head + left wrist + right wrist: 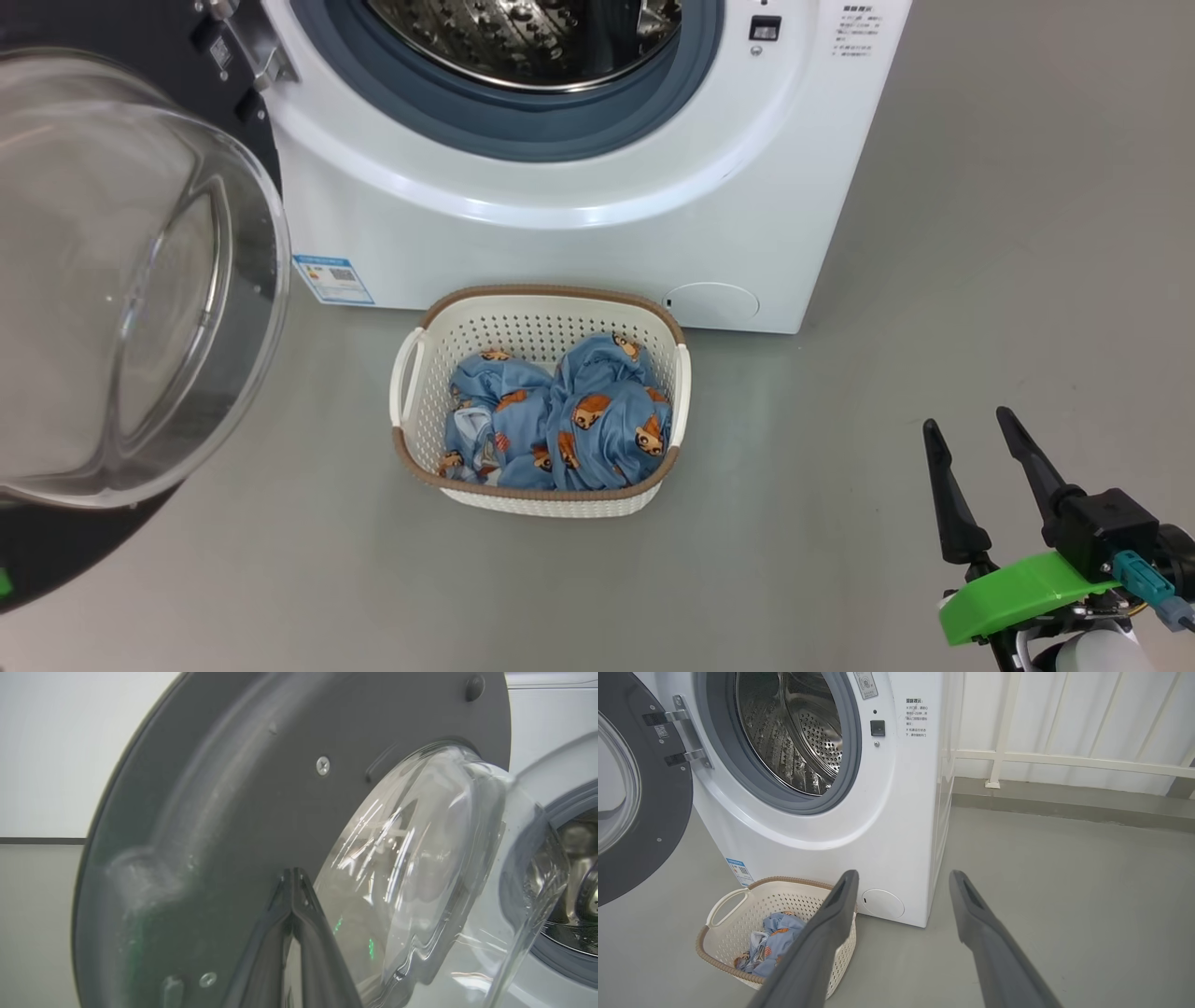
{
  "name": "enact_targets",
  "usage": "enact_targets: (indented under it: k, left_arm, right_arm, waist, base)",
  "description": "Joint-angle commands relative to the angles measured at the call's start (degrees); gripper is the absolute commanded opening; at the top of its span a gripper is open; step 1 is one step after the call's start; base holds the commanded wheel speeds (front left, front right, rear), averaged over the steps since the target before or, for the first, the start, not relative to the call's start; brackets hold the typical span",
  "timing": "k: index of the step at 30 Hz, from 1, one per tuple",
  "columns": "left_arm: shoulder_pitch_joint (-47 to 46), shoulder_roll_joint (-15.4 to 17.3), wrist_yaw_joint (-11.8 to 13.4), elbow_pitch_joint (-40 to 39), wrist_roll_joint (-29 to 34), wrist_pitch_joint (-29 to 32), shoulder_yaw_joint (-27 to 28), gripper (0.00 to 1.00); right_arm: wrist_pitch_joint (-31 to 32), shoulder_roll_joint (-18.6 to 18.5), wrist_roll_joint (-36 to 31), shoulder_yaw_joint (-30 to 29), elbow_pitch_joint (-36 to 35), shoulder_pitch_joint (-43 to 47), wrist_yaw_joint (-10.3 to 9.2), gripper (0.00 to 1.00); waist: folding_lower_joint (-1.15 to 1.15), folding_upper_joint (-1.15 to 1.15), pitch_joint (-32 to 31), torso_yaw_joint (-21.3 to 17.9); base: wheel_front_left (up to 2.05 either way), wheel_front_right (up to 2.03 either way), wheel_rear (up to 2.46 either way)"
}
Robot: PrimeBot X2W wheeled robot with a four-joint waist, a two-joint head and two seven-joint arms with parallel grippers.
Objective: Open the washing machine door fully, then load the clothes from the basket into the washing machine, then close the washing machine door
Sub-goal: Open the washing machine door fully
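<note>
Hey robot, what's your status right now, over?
Left claw shut, tips near the washing machine door. Right claw open, empty. Door open; clothes in the basket, drum looks bare. Nothing blocks its opening.

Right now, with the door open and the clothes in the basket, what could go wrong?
The door could swing back across the drum during loading. The clothes lie bunched in the basket, so the open right gripper might lift only some or drop a piece on the floor. The shut left gripper is close to the door's inner face and could scrape it.
</note>
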Motion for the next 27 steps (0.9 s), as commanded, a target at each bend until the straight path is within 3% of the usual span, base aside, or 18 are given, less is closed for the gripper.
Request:
enact_targets:
  k: [1,5,6,8,9,10,27]
  left_arm:
    - [1.4,1.6,-0.7,-3.4,1.1,-0.3,0.6,0.00]
    - [4.0,-0.8,-1.5,-7.4,1.5,-0.3,-1.5,0.00]
    - [4.7,-1.2,-1.6,-8.3,1.3,-0.3,-2.0,0.04]
    - [6.4,-2.0,-1.9,-10.4,1.6,-0.3,-3.8,0.49]
    - [7.2,-2.4,-2.0,-11.4,1.5,-0.3,-4.6,0.95]
    - [8.0,-2.7,-2.0,-12.3,1.4,-0.3,-5.2,1.00]
    - [15.7,-4.1,-2.3,-19.3,-0.6,-0.3,-17.6,1.00]
  right_arm:
    - [-0.7,0.0,0.4,1.3,-1.5,-0.5,0.35,1.00]
    - [-0.7,0.3,0.7,1.3,-1.6,-0.4,0.35,1.00]
    - [-0.7,0.4,0.8,1.4,-1.6,-0.4,0.35,1.00]
    - [-0.7,0.5,0.9,1.5,-1.6,-0.4,0.35,1.00]
    - [-0.7,0.5,0.9,1.5,-1.6,-0.4,0.35,1.00]
    - [-0.7,0.6,1.0,1.6,-1.6,-0.4,0.35,1.00]
    - [-0.7,1.1,1.5,2.2,-2.6,0.9,0.35,1.00]
  waist:
    - [0.00,0.00,-0.3,-0.1]
    - [0.00,0.00,-0.7,-0.3]
    - [0.00,0.00,-0.7,-0.4]
    - [0.00,0.00,-0.9,-0.7]
    - [0.00,0.00,-0.9,-0.8]
    - [0.00,0.00,-1.0,-0.9]
    - [0.00,0.00,-3.6,-5.4]
  base:
    - [0.00,0.00,0.00]
    - [0.00,0.00,0.00]
    - [0.00,0.00,0.00]
    - [0.00,0.00,0.00]
    - [0.00,0.00,0.00]
    - [0.00,0.00,0.00]
    - [0.00,0.00,0.00]
